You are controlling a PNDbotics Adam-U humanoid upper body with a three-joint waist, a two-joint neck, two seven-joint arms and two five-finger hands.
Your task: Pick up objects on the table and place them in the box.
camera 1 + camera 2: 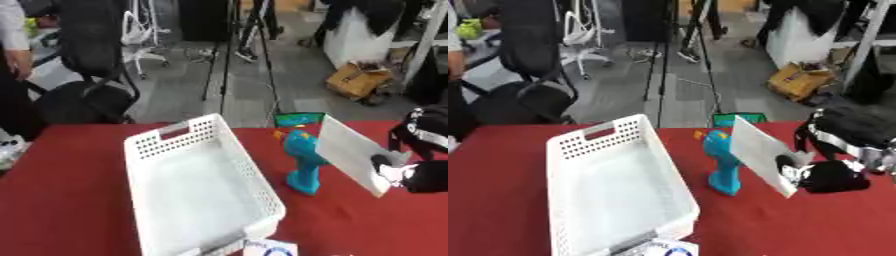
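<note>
I see the worktop (79, 200) covered in a flat red cloth with a matte surface. On it sits a white plastic box (198, 185), rectangular and open-topped, its walls perforated with rows of small holes and a slot handle cut into the far end; the inside looks bare and smooth. The box lies askew, its long axis running from near edge to far edge.

Just to the right of the box, apart from it, stands a teal plastic toy (303, 162), upright, with a rounded body, a narrower lower part ending in a wider foot, and small orange bits near its top. Behind it, at the far edge of the worktop, a small green item (297, 119) shows; I cannot make out what it is.

My right hand (826, 176), black with pale patches, comes in from the right and is grasping a flat white rectangular board (759, 150) by its lower right edge, a dark finger pressed on its face. The board is held tilted above the cloth, just right of the toy.

A white square-cornered item with blue markings (271, 248) lies at the near edge, beside the box's near corner.

My left hand shows in neither view.
</note>
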